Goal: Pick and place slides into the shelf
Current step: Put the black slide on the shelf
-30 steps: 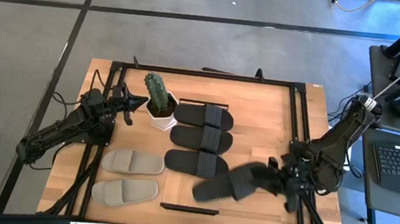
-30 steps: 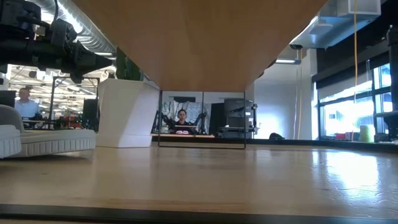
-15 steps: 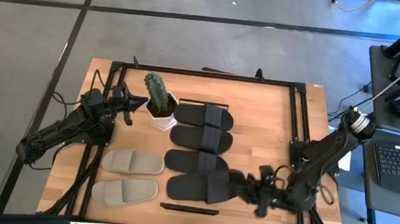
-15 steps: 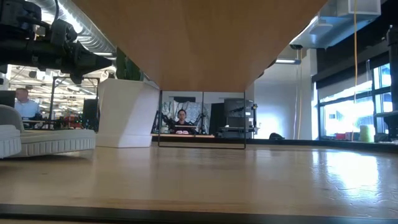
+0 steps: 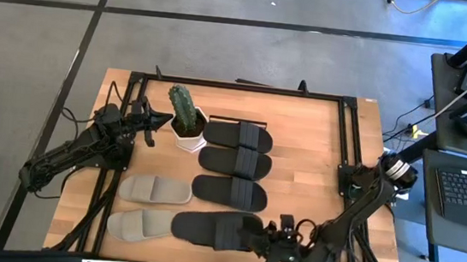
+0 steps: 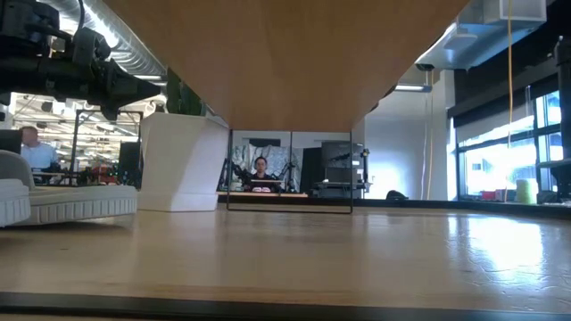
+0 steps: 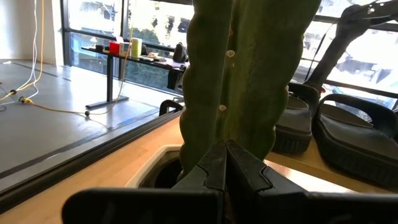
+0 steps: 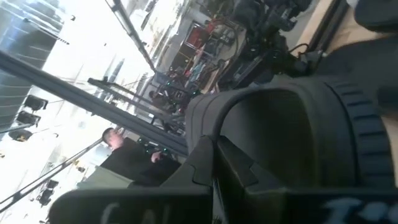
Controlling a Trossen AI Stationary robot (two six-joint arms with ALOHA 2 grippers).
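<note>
Three black slides (image 5: 235, 161) lie side by side on the narrow light-wood shelf (image 5: 275, 165), between its black end bars. Two grey-beige slides (image 5: 150, 207) lie to its left. My right gripper (image 5: 269, 241) is near the table's near edge, shut on a fourth black slide (image 5: 211, 229) that stretches leftward over the shelf's near end. My left gripper (image 5: 159, 120) waits shut at the far left, just left of the cactus (image 7: 242, 68) in its white pot (image 5: 188, 137). My right gripper holds the black slide at its right end, beside the broad strap (image 8: 292, 118), pinched between the two fingers. The fingers come level from the table's right and lie along the slide. The slide lies flat; whether it rests on the wood I cannot tell.
A black metal frame (image 5: 348, 142) runs round the tabletop. In the low view the white pot (image 6: 178, 160) and a grey slide (image 6: 62, 203) stand at left, with people in the room beyond. Bare wood (image 5: 304, 155) lies right of the shelf.
My right gripper has carried the black slide from the table's right side toward the left and the near edge. The slide has turned from slanting to level, parallel to the three others. It now lies as the nearest in the row, beside the nearer grey-beige slide.
</note>
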